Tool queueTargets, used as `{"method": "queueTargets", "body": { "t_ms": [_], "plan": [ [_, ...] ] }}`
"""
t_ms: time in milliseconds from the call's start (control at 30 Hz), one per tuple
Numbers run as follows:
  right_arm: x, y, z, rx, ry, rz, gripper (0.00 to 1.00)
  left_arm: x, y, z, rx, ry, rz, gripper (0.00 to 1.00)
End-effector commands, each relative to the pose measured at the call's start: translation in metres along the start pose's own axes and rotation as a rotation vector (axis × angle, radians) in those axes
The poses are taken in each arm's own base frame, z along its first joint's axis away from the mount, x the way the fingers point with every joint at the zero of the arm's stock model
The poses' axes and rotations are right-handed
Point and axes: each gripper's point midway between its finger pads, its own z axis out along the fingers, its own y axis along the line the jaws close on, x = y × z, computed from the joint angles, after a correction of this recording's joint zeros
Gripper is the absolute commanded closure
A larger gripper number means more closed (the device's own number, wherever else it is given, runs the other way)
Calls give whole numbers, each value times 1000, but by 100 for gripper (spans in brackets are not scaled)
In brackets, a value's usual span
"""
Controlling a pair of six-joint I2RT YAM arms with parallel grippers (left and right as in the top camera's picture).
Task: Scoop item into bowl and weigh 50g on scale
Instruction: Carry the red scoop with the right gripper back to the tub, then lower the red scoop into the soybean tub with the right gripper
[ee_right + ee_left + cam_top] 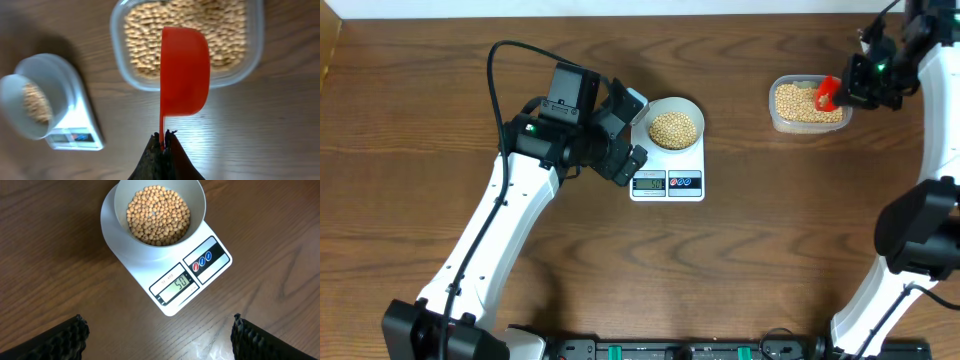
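Many light, roll-prone soybeans [158, 215] in stiff bowl [197, 200] atop scale [150, 280], likely liftable by rim; left gripper [160, 340] gapes beside scale, right gripper [162, 142] pinches red scoop [184, 70] well apart.

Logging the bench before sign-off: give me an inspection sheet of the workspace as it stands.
Surface: brown wooden table.
Job's things: white bowl of beans sits on the scale; display reads 50; clear tub of more beans on the right side.
Clutter: nothing seen.
Grippers: left gripper open, empty, left of the scale; right gripper shut on the red scoop by its handle, scoop over the tub.
Cables: black cable loops above the left arm.
Surroundings: pale strip along the far edge; black rail at the near edge.
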Motion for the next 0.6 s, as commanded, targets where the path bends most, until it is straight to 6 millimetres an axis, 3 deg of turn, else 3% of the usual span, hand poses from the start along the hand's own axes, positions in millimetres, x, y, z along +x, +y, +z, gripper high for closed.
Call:
{"method": "queueTargets", "body": {
  "t_ms": [0,400,567],
  "plan": [
    [-6,-7,-3,155,-34,-20,99,3,-2,5,20,12,-12,7],
    [-11,0,-8,543,-117,-90,99,3,-2,5,20,12,-12,7],
    [-11,13,-8,578,-142,-108,99,3,-2,5,20,12,-12,7]
  ]
}}
